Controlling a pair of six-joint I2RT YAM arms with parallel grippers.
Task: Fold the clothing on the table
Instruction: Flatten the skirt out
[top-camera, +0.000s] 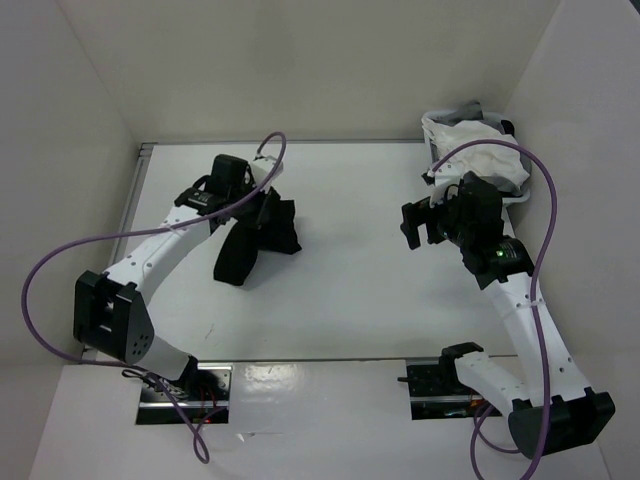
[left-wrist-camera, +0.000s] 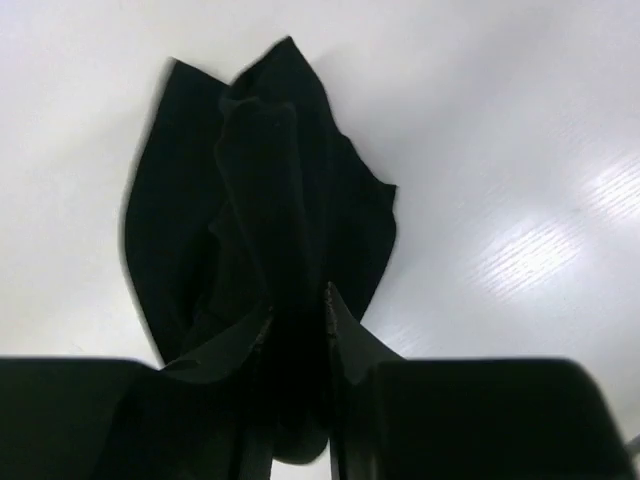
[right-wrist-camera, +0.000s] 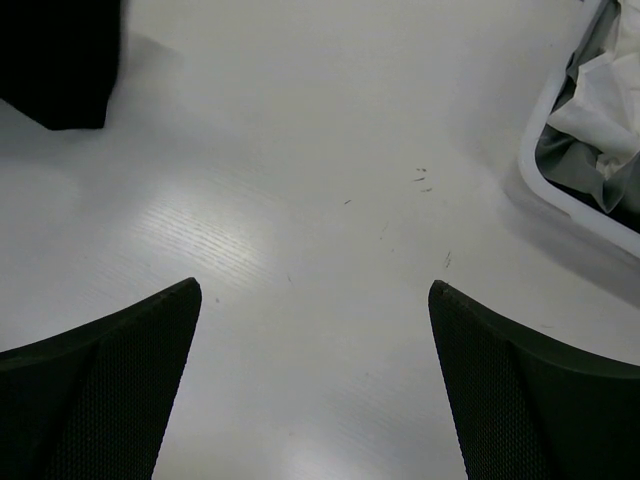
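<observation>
L gripper (left-wrist-camera: 297, 335) pinching bunched ridge of black clothing (left-wrist-camera: 260, 200); R gripper (right-wrist-camera: 315, 340) wide apart, empty. Cloth looks light, limp, prob slips, so grab at corners/hem, not mid-bunch

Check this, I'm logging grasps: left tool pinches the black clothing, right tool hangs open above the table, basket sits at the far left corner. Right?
No: the basket sits at the far right corner, per the top external view. Left tool pinching clothing, right tool open: correct.
</observation>
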